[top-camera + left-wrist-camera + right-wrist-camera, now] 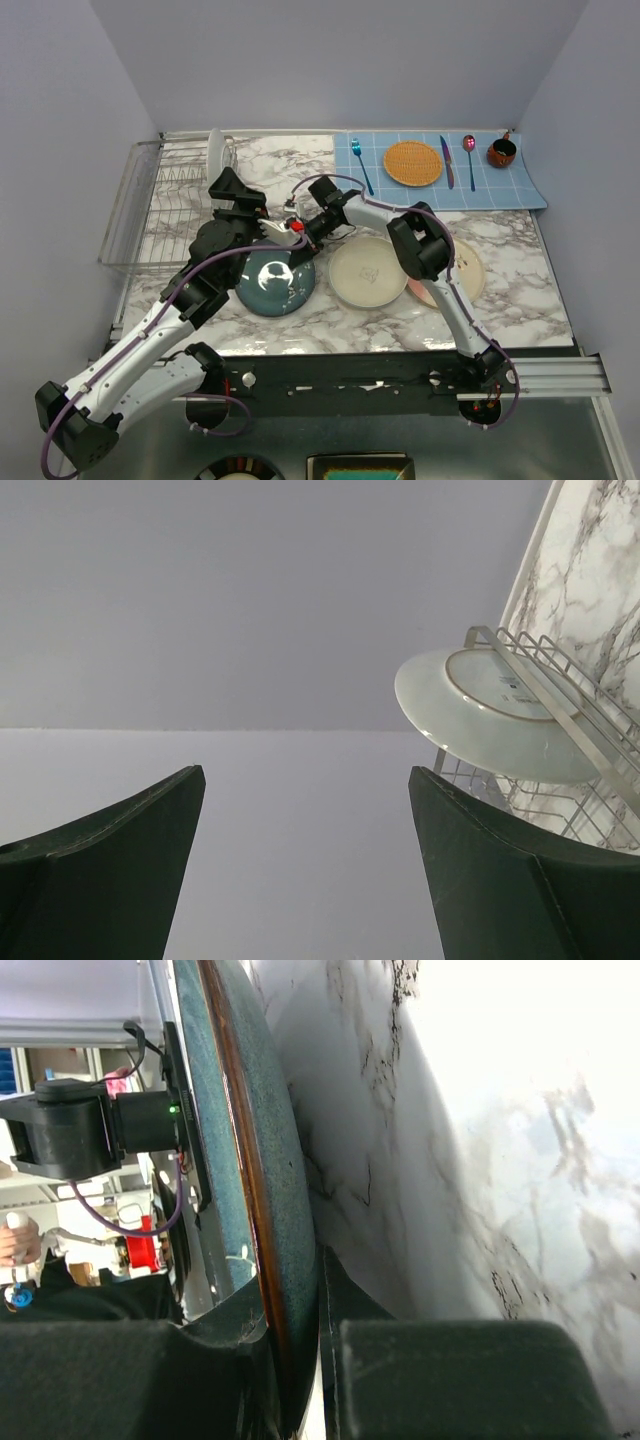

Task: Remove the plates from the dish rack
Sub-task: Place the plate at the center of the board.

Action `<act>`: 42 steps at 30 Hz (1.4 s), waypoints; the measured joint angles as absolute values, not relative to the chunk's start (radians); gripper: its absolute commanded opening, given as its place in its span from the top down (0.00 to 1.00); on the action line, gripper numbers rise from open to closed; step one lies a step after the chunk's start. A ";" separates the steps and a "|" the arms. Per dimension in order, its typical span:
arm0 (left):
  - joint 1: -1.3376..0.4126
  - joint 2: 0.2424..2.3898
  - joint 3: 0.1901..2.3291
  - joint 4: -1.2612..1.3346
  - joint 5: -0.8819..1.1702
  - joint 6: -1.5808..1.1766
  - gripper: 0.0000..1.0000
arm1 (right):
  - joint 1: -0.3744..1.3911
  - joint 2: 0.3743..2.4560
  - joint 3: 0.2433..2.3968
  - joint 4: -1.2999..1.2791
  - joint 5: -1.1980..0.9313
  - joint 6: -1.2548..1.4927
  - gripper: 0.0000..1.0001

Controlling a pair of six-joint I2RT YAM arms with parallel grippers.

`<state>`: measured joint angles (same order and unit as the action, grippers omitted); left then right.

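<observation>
The silver wire dish rack (pixel 140 215) stands at the table's left, with one white plate (pixel 215 150) upright in its far slots. The left wrist view shows that plate (pixel 500 720) leaning in the rack (pixel 590 730), off to the right of my left gripper (pixel 305 772). The left gripper (pixel 232 190) is open and holds nothing. A teal plate (pixel 277 282) with a red-brown rim is near the table's front, and my right gripper (pixel 296 238) is shut on its far rim (pixel 270 1160). A cream plate (pixel 368 270) and a pink-and-cream plate (pixel 462 275) lie flat to the right.
A blue grid mat (pixel 440 170) at the back right carries an orange woven disc (pixel 412 163), a fork (pixel 361 165), a knife (pixel 446 160), a spoon (pixel 469 155) and a small brown cup (pixel 501 152). Grey walls close in the table on three sides.
</observation>
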<state>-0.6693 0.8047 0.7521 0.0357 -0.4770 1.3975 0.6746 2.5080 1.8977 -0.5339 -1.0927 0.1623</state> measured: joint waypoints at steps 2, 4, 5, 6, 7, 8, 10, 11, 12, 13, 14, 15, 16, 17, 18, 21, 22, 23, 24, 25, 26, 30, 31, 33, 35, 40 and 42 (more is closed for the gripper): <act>-0.669 0.802 0.749 0.035 -0.477 1.398 0.07 | 0.675 2.508 1.898 -0.537 -1.093 0.159 0.87; -0.669 0.801 0.744 0.035 -0.477 1.398 0.07 | 0.675 2.508 1.898 -0.541 -1.093 0.155 0.82; -0.669 0.800 0.742 0.034 -0.477 1.398 0.07 | 0.675 2.508 1.898 -0.542 -1.092 0.154 0.80; -0.669 0.800 0.739 0.035 -0.477 1.398 0.07 | 0.675 2.508 1.898 -0.544 -1.092 0.153 0.76; -0.669 0.799 0.738 0.034 -0.477 1.398 0.07 | 0.675 2.508 1.899 -0.546 -1.092 0.150 0.73; -0.669 0.798 0.736 0.033 -0.477 1.398 0.07 | 0.675 2.508 1.900 -0.549 -1.092 0.148 0.71; -0.669 0.797 0.736 0.031 -0.477 1.398 0.06 | 0.677 2.508 1.903 -0.558 -1.085 0.139 0.64; -0.669 0.796 0.736 0.031 -0.477 1.398 0.06 | 0.678 2.508 1.904 -0.564 -1.081 0.130 0.62; -0.669 0.796 0.736 0.030 -0.477 1.398 0.06 | 0.678 2.508 1.905 -0.568 -1.079 0.127 0.61; -0.669 0.795 0.736 0.029 -0.477 1.398 0.06 | 0.680 2.508 1.909 -0.575 -1.079 0.121 0.60; -0.669 0.795 0.736 0.027 -0.477 1.398 0.06 | 0.680 2.506 1.911 -0.578 -1.078 0.117 0.59; -0.669 0.794 0.736 0.027 -0.477 1.398 0.06 | 0.682 2.505 1.913 -0.581 -1.077 0.111 0.54; -0.669 0.794 0.736 0.027 -0.477 1.398 0.06 | 0.683 2.504 1.913 -0.583 -1.077 0.109 0.52; -0.669 0.794 0.736 0.025 -0.477 1.398 0.06 | 0.683 2.503 1.914 -0.585 -1.077 0.107 0.51; -0.669 0.794 0.736 0.022 -0.477 1.398 0.06 | 0.683 2.502 1.915 -0.588 -1.081 0.105 0.50; -0.669 0.793 0.734 0.018 -0.477 1.398 0.06 | 0.686 2.494 1.919 -0.598 -1.070 0.099 0.49; -0.669 0.793 0.734 0.016 -0.477 1.398 0.06 | 0.686 2.494 1.921 -0.601 -1.067 0.096 0.48; -0.669 0.793 0.734 0.016 -0.477 1.398 0.06 | 0.686 2.493 1.923 -0.604 -1.062 0.094 0.46; -0.669 0.793 0.734 0.014 -0.477 1.398 0.06 | 0.687 2.492 1.925 -0.607 -1.059 0.092 0.45; -0.669 0.793 0.734 0.013 -0.477 1.398 0.06 | 0.687 2.492 1.928 -0.610 -1.059 0.089 0.45; -0.669 0.793 0.734 0.012 -0.477 1.398 0.06 | 0.688 2.492 1.932 -0.615 -1.056 0.086 0.45; -0.669 0.788 0.730 0.008 -0.477 1.397 0.06 | 0.691 2.488 1.946 -0.632 -1.029 0.074 0.44; -0.669 0.787 0.729 0.008 -0.477 1.397 0.06 | 0.692 2.484 1.946 -0.633 -1.018 0.072 0.44; -0.669 0.784 0.728 0.007 -0.477 1.396 0.06 | 0.695 2.481 1.953 -0.642 -1.000 0.066 0.44; -0.669 0.783 0.728 0.007 -0.477 1.394 0.06 | 0.697 2.478 1.959 -0.649 -0.979 0.051 0.44; -0.669 0.779 0.728 -0.003 -0.477 1.390 0.06 | 0.698 2.464 1.964 -0.659 -0.923 0.023 0.44; -0.669 0.776 0.728 -0.006 -0.477 1.390 0.06 | 0.699 2.455 1.965 -0.661 -0.890 0.014 0.44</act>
